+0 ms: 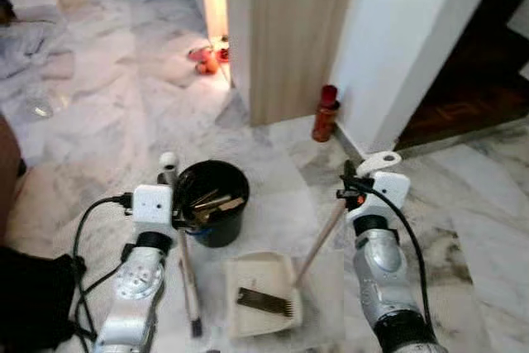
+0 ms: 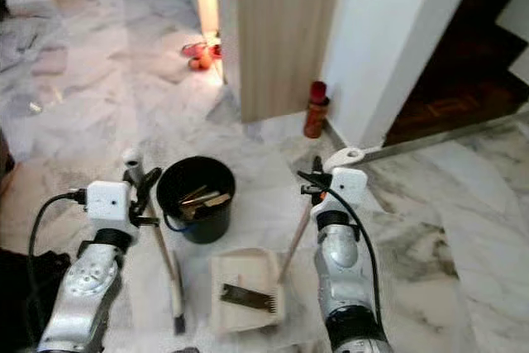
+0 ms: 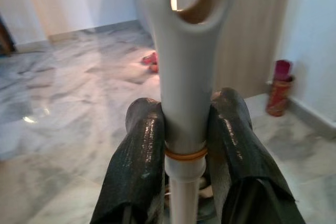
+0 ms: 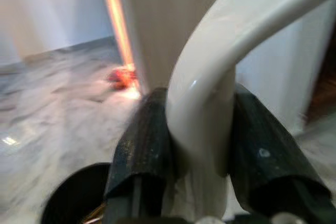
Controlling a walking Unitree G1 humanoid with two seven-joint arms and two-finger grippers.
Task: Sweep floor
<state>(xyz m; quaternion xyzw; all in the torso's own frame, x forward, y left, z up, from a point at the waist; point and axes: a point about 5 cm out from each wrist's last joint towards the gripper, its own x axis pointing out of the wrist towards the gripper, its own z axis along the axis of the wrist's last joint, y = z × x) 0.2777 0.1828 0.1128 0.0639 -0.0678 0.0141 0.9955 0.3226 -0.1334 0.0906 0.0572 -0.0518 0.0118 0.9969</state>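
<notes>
My left gripper [image 1: 171, 178] is shut on the white grip at the top of the broom handle [image 3: 184, 77]; the broom [image 1: 189, 287] runs down to the marble floor between my arms. My right gripper [image 1: 354, 179] is shut on the curved white handle [image 4: 210, 77] of the dustpan, whose wooden shaft [image 1: 318, 241] slants down to the cream pan [image 1: 263, 291]. A dark comb-like piece of debris [image 1: 266, 301] lies in the pan. The black bucket [image 1: 212, 202], holding wooden scraps, stands just behind the pan, by my left gripper.
A wooden panel [image 1: 293, 31] and a white wall corner [image 1: 397, 39] stand ahead, with a red canister [image 1: 326, 113] at the wall's foot. Red-orange items [image 1: 208, 58] lie by the lit doorway. Dark steps [image 1: 471, 80] lie at right. Open marble floor [image 1: 99, 105] spreads left.
</notes>
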